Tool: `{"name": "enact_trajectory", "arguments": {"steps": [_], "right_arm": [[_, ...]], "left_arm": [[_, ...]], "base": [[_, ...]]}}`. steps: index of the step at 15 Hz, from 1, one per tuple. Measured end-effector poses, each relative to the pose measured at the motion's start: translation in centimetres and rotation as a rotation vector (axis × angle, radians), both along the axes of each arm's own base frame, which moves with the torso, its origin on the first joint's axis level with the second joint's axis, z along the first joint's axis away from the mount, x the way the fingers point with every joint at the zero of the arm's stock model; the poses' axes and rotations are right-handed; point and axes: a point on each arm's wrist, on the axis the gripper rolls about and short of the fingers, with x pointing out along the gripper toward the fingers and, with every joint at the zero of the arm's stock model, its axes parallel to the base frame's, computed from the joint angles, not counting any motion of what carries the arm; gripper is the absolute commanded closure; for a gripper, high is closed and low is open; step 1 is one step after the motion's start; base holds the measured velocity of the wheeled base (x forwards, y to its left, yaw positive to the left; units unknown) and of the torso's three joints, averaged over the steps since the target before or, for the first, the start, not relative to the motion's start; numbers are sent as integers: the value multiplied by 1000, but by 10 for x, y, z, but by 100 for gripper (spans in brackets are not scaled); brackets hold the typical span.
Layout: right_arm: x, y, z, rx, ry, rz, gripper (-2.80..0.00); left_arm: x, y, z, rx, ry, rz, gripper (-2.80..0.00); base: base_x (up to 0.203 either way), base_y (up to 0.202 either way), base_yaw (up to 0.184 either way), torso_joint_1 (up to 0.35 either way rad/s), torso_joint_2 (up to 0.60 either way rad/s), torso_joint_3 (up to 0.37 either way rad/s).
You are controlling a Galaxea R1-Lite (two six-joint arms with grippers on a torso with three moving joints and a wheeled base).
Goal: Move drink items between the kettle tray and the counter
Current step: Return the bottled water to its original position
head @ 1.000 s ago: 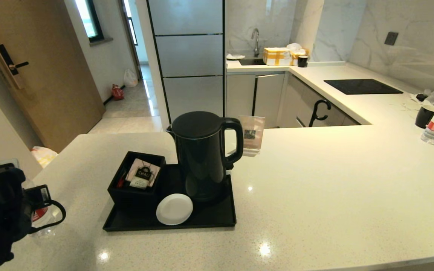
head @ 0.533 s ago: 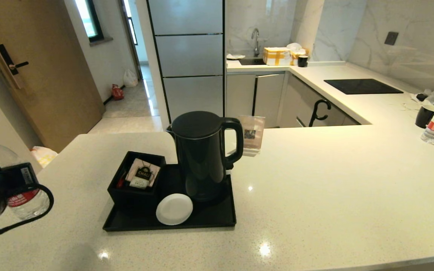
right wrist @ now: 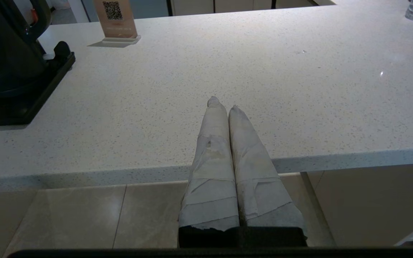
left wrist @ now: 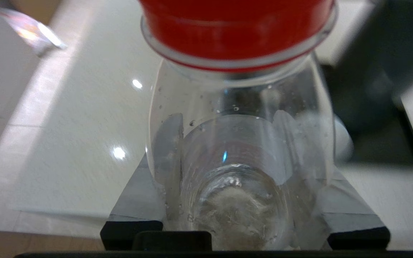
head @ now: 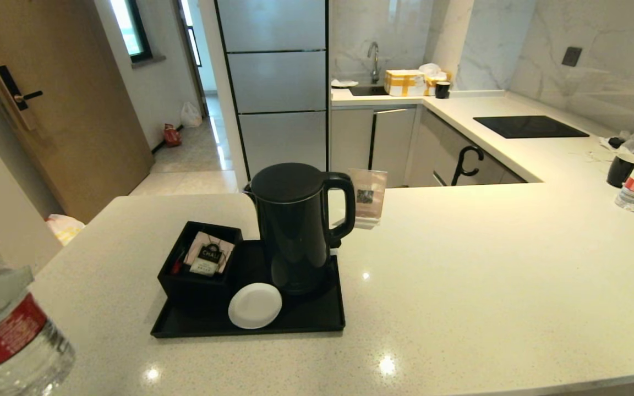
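Since a second ago my left gripper (left wrist: 244, 215) has lifted the water bottle (head: 11, 335) upright at the counter's (head: 487, 264) near-left edge, jaws clamped on it. Swinging toward the kettle tray (head: 317, 322), I could clip the kettle (head: 295, 225); right gripper (right wrist: 222, 105) stays closed, empty.

Tray (head: 317, 322) crowded by kettle (head: 295, 225), box (head: 198, 269), coaster (head: 255, 305), counter (head: 487, 264) rightward seemingly open

We see a kitchen: white marble wall (head: 586, 66) with a dark switch plate (head: 572, 56), grey tall cabinet panels (head: 275, 82), sink tap (head: 373, 59), black hob panel (head: 529, 126). Wooden door (head: 69, 110) at left, window (head: 127, 27) beyond, glossy tiled floor (head: 196, 159) reflecting daylight.
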Motion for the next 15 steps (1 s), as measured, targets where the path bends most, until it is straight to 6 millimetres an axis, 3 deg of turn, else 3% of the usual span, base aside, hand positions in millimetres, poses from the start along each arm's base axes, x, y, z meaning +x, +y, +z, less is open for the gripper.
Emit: {"name": "enact_trajectory", "arguments": {"steps": [3,5,9,15], "right_arm": [[0,0,0,0,0,-1,0],[0,0,0,0,0,-2,0],[0,0,0,0,-1,-2,0],[0,0,0,0,0,-1,0]], "left_arm": [[-11,-1,-2,-25,16,-78,0],[-7,-6,-12,-99,71,-266,0],[34,-20,-26,-166,70,-388,0],[66,-31,-34,-157,55,-398,0]], "base": [[0,0,0,0,0,0],[0,0,0,0,0,0],[0,0,0,0,0,0],[0,0,0,0,0,0]]}}
